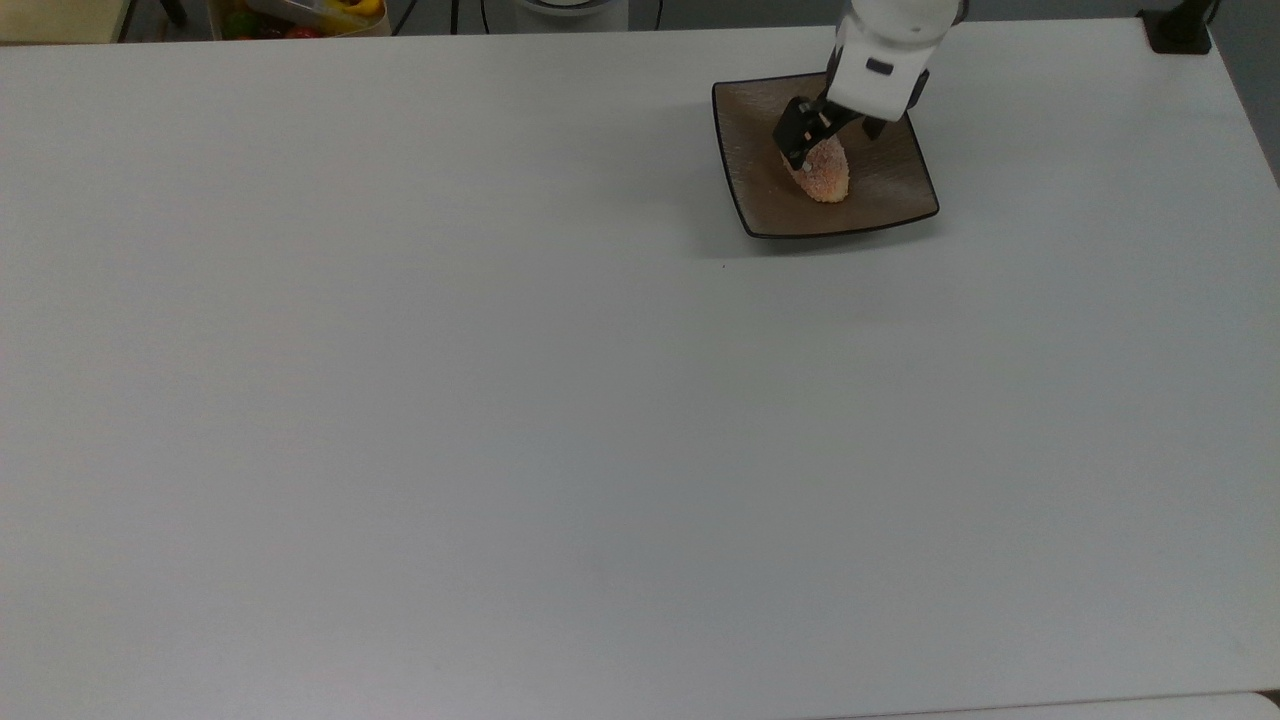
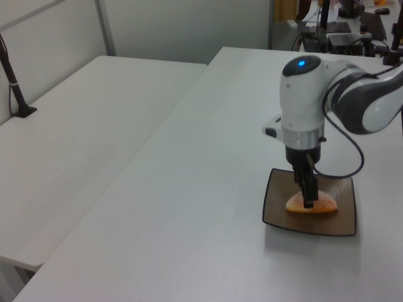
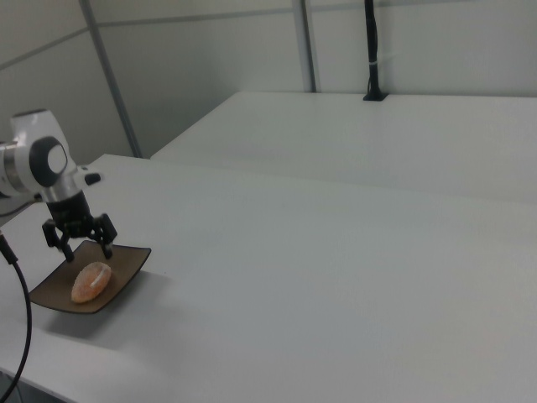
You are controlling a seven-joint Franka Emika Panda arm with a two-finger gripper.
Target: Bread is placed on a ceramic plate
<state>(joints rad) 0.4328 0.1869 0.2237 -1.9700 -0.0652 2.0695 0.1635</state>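
- The bread point(image 1: 823, 173) lies on the ceramic plate point(image 1: 890, 195) at the far end of a white table point(image 1: 500, 400), near the top view's upper right corner; by the look of it, the placing itself is done.
- The gripper point(image 3: 79, 239) hangs just above the plate with its jaws spread apart and nothing between them; in the right view both black fingers point(image 3: 107, 243) stand clear of the bun's top.
- In the left view one finger crosses in front of the bread point(image 2: 312, 204), so from there contact cannot be ruled out; the right view shows a gap.
- Judged from this, the step in hand is the retreat after release. The next move calls for a straight lift away from the ceramic plate point(image 3: 117, 277), with the fingers kept wide so they do not clip the crust.
- The bread point(image 3: 91, 281) is a small oval bun, orange-pink and grainy as if sugared, paler at the edge, much smaller than the dish.
- The ceramic plate point(image 2: 343, 223) is square, brown-taupe, thinly dark-rimmed, with upturned corners and a brushed sheen.
- The table is matt, smooth and pale grey-white.
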